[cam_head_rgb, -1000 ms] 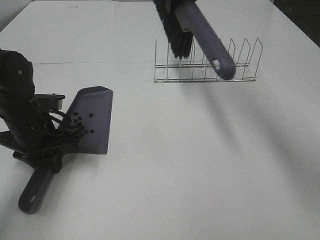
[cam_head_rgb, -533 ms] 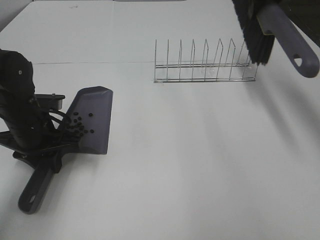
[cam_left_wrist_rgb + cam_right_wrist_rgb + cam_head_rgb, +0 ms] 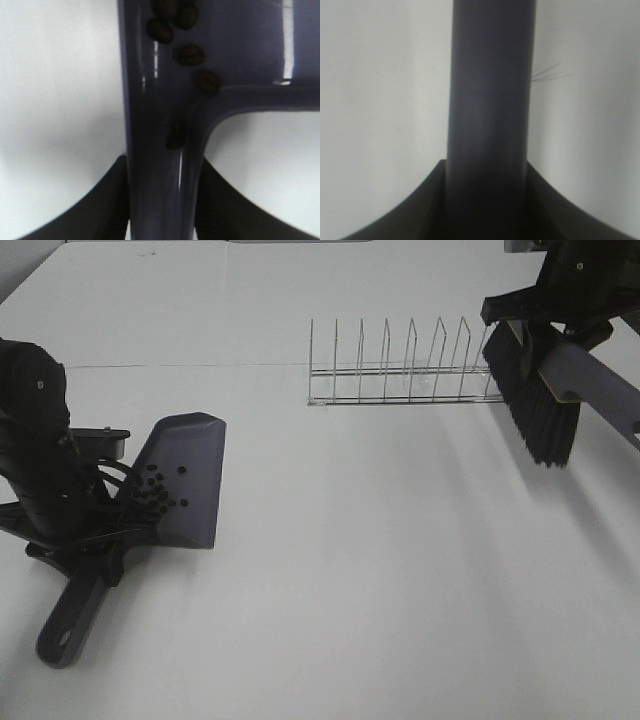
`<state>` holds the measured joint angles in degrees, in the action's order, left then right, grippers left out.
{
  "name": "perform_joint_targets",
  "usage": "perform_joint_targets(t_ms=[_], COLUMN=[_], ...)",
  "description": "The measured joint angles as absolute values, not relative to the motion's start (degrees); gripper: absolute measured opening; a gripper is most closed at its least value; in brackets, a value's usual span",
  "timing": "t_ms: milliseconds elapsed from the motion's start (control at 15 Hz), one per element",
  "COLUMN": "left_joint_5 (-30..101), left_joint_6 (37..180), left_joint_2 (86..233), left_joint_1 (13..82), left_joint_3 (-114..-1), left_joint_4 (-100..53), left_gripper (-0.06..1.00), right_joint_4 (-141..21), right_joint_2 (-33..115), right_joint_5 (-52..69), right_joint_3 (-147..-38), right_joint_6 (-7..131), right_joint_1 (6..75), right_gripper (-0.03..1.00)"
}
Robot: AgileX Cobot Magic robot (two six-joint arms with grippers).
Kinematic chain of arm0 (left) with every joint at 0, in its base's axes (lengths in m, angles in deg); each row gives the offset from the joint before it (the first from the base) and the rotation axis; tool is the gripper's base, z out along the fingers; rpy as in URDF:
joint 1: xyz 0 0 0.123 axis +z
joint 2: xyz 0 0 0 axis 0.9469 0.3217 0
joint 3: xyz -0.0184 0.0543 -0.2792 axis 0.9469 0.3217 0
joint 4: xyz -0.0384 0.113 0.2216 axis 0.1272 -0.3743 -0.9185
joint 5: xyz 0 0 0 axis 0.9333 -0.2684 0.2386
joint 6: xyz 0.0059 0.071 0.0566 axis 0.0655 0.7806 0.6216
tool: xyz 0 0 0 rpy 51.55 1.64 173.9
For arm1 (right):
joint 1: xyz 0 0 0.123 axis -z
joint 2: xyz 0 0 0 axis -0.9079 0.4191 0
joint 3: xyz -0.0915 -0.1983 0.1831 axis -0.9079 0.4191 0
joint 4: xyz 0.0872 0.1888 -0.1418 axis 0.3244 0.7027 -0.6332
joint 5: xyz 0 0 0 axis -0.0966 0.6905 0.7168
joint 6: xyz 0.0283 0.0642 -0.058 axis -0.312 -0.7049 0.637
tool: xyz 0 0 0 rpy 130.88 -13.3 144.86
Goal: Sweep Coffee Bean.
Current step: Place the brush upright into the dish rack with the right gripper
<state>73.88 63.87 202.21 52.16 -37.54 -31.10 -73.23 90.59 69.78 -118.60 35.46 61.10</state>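
A grey-purple dustpan point(image 3: 185, 480) lies on the white table at the left, with several dark coffee beans point(image 3: 157, 490) in it near the handle. My left gripper point(image 3: 88, 540) is shut on the dustpan's handle point(image 3: 157, 190); beans point(image 3: 190, 54) show close in the left wrist view. My right gripper point(image 3: 560, 315) is shut on the handle point(image 3: 490, 125) of a brush. The brush's black bristles point(image 3: 535, 410) hang above the table at the far right.
A wire dish rack point(image 3: 405, 370) stands at the back, just left of the brush. The white table point(image 3: 380, 580) stretches between the dustpan and the brush. The table's dark edge shows at the far right.
The right arm has carried the brush from above the rack to the right and down, beside the rack's right end. The dustpan and left arm have not moved.
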Motion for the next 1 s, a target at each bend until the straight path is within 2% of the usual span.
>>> perform_joint_targets(t_ms=[1000], left_joint_5=[73.9], left_joint_6=[63.9], left_joint_2=[202.2], left_joint_1=[52.2], left_joint_3=[-37.5], left_joint_4=[-31.1], left_gripper=[0.32], right_joint_4=[-74.7], right_joint_2=[98.3], right_joint_5=[59.5], right_joint_3=[-118.3], right_joint_6=[37.9], right_joint_1=[61.1], right_gripper=[0.27])
